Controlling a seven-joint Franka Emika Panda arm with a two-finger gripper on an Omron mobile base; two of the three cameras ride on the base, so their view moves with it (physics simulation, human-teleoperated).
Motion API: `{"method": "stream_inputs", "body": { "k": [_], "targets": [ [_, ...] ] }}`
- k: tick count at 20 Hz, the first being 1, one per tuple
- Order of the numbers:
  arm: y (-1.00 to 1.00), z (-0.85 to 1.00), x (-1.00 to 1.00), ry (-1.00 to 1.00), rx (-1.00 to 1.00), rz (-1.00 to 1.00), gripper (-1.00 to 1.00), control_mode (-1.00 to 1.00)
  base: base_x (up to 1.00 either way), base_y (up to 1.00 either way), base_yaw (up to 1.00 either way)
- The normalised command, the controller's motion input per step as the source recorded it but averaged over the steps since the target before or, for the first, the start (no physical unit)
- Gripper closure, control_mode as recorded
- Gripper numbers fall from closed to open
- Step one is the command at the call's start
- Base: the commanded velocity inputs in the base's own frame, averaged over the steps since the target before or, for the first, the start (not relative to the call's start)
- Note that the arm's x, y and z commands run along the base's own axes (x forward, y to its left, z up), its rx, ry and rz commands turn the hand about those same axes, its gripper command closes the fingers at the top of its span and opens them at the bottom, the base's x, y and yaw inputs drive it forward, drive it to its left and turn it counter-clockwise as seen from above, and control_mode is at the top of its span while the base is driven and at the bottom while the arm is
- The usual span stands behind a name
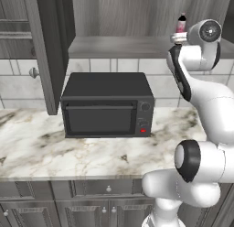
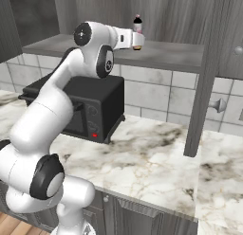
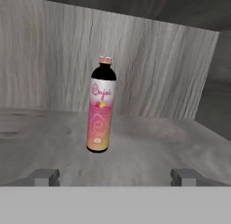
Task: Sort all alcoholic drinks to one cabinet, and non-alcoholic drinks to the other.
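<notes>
Hand view: one small pink bottle with a dark upper part and cap, upright on the grey shelf floor of a wall cabinet, free of any contact, at about 11 o'clock from the frame centre; wood-grain back wall behind it. Tool: two fingertips standing wide apart at 7 and 5 o'clock along the bottom, gripping nothing, the bottle beyond them and nearer the one at 7 o'clock. Left base view: the same bottle at 1 o'clock, standing on the shelf floor just behind the white arm's wrist; open dark cabinet door with a round knob at 10 o'clock. One black microwave at centre on the marble counter, directly below the shelf; base cabinets with drawers at 6 o'clock. Right base view: bottle at 12 o'clock, the tool just in front of its base; microwave at 9 o'clock behind the arm; a second open door with knob at 3 o'clock; tiled wall between shelf and counter.
</notes>
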Motion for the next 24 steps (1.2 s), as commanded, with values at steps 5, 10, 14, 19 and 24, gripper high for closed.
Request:
{"method": "stream_inputs", "body": {
  "k": [5,10,14,19,24],
  "targets": [
    [0.2,0.03,-0.33,-0.03,0.0,0.0,-1.0,-1.0,0.0,0.0,0.0],
    [0.14,0.13,-0.32,-0.02,0.0,0.0,-1.0,-1.0,0.0,0.0,0.0],
    [0.02,0.22,-0.28,0.0,0.0,0.0,-1.0,-1.0,0.0,0.0,0.0],
    [0.0,0.22,-0.26,0.0,0.0,0.0,-1.0,-1.0,0.0,0.0,0.0],
    [0.09,0.08,-0.28,0.0,0.0,0.0,-1.0,-1.0,0.0,0.0,0.0]
  ]
}}
